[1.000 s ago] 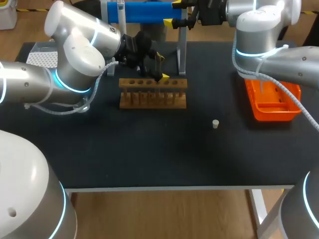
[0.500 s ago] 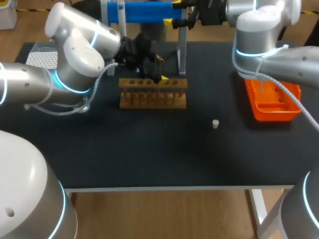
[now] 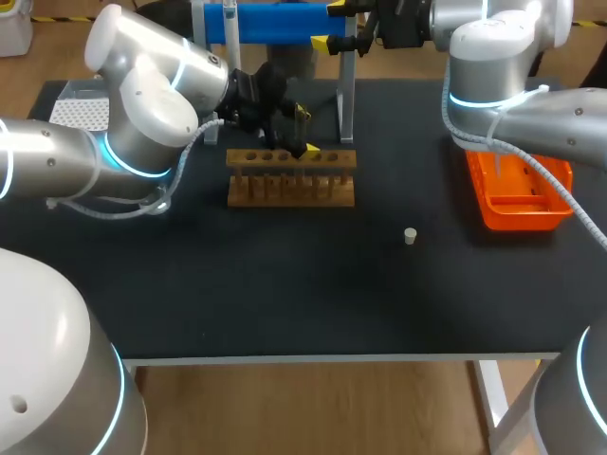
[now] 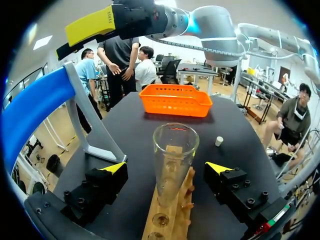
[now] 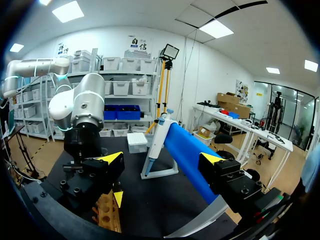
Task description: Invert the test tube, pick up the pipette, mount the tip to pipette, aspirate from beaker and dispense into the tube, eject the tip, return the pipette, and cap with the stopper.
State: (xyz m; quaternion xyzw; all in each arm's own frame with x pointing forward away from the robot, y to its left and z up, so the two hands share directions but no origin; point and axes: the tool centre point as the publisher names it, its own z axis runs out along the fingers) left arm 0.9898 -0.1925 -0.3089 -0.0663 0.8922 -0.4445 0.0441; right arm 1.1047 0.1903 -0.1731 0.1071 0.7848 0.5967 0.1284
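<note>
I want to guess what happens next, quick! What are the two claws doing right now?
Left gripper: open, test tube standing between, not gripped.
Right gripper: open, holding nothing.

orange basket [image 3: 517, 194], blue bar [image 3: 280, 21], white stopper [image 3: 410, 236], black table [image 3: 285, 275]

Black table [image 3: 285, 284], matte top, pale edge along near side.
Wooden rack [image 3: 290, 178] standing left of middle, toward far side, row of holes along top.
Grey stand [image 3: 347, 104] just behind rack, feet on table top, blue bar across its top.
Orange tray [image 3: 517, 194] at right side, well apart from rack.
Small white stopper [image 3: 410, 236] alone on bare top, between rack and tray, nearer front.
White box [image 3: 81, 106], dotted top, at far left corner.
</note>
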